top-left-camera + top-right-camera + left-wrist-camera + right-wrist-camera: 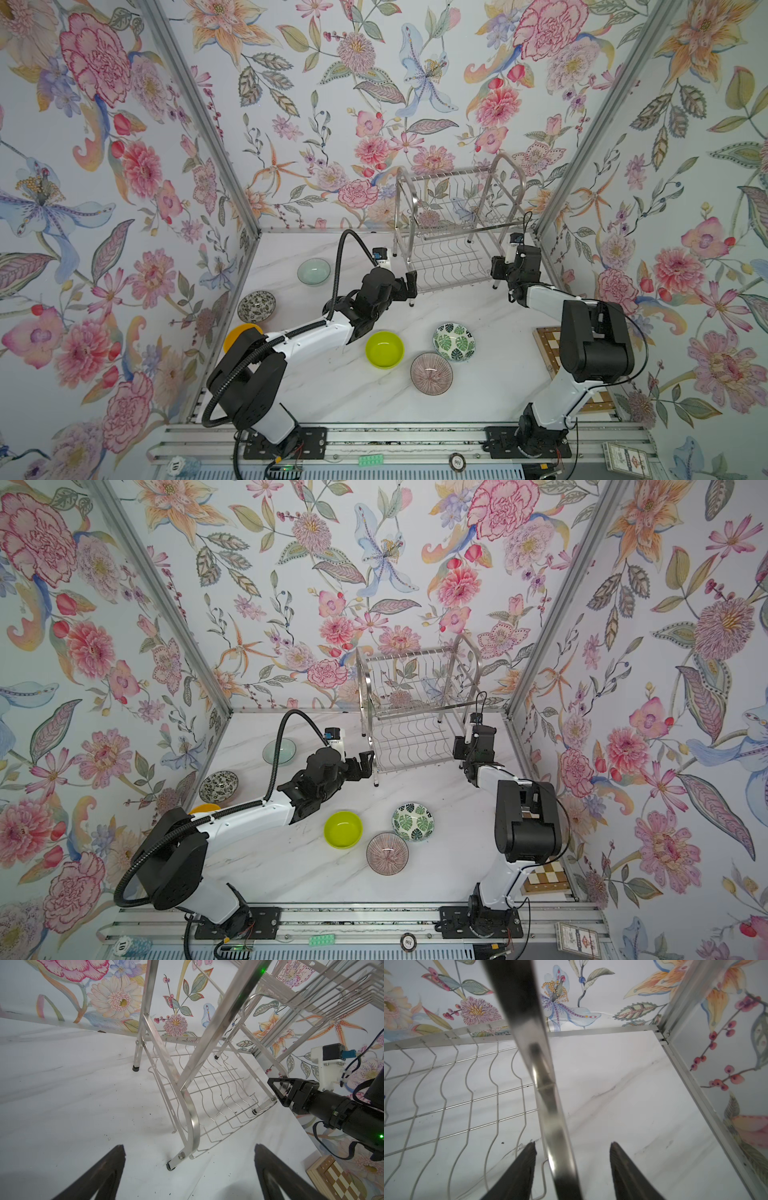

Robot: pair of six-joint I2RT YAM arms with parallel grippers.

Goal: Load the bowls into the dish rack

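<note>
The silver dish rack [453, 224] [415, 700] stands empty at the back right. On the table lie several bowls: pale celadon [313, 272], speckled [256, 306], orange [239, 334] half under my left arm, lime green [384, 349], green-leaf [454, 341] and pink striped [431, 373]. My left gripper [411, 284] [190, 1147] is open and empty, just short of the rack's front-left foot [171, 1165]. My right gripper [498, 266] [572, 1144] straddles the rack's front-right frame tube [550, 1118], jaws apart, a gap still showing on one side.
A wooden chessboard [548, 345] [336, 1178] lies at the right edge under my right arm. Floral walls with metal posts close in the back and both sides. The rack's wavy lower shelf [446, 1095] sits just above the marble top.
</note>
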